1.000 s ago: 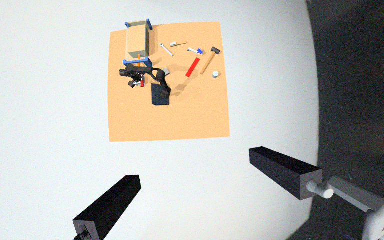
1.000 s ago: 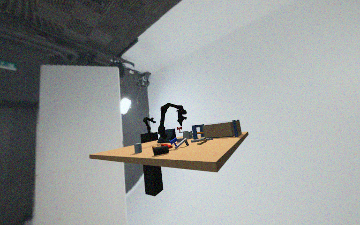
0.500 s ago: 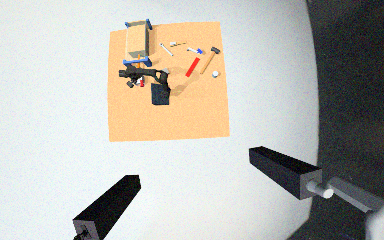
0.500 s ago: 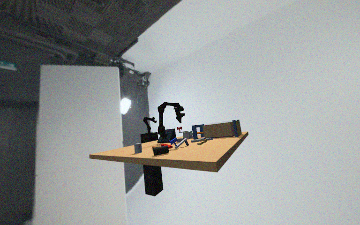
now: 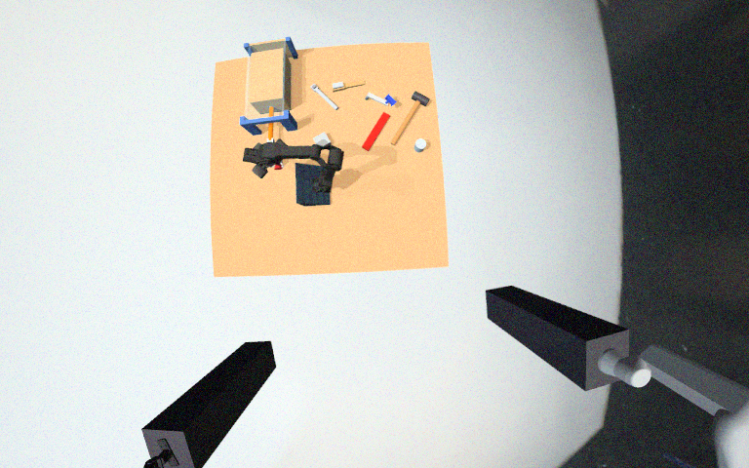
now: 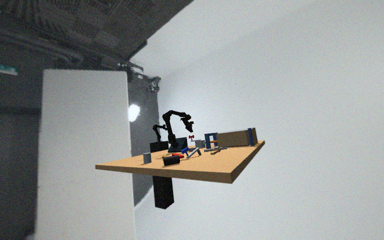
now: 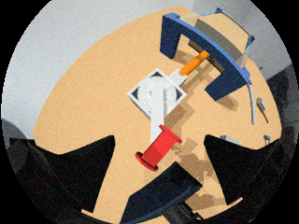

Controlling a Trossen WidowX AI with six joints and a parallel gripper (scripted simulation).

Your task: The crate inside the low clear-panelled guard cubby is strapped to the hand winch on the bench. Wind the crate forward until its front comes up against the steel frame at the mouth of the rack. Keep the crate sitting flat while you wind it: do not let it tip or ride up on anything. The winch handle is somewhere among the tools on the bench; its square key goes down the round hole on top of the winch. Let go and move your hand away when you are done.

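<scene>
The tan crate [image 5: 267,71] [image 6: 232,139] sits flat in the clear-panelled cubby, its front short of the blue steel frame [image 5: 268,119] [image 7: 170,42], with a gap between. An orange strap [image 5: 270,131] [image 7: 194,63] runs from it under the frame to the winch [image 6: 199,143] [image 7: 145,93]. The handle's pale crank arm [image 7: 157,112] lies across the winch top. Its red grip [image 5: 278,167] [image 6: 191,137] [image 7: 159,148] stands at the outer end. My gripper [image 6: 192,131] [image 7: 161,141] is open and empty, above the grip; the grip shows between the fingers in the wrist view. The key is hidden.
A grey block [image 5: 322,137] lies right of the winch. Farther right are a wrench [image 5: 326,97], a brush [image 5: 348,85], a blue-ended tool [image 5: 380,98], a red bar [image 5: 376,131], a mallet [image 5: 406,121] and a pale cylinder [image 5: 420,144]. My dark base [image 5: 305,184] is near the winch.
</scene>
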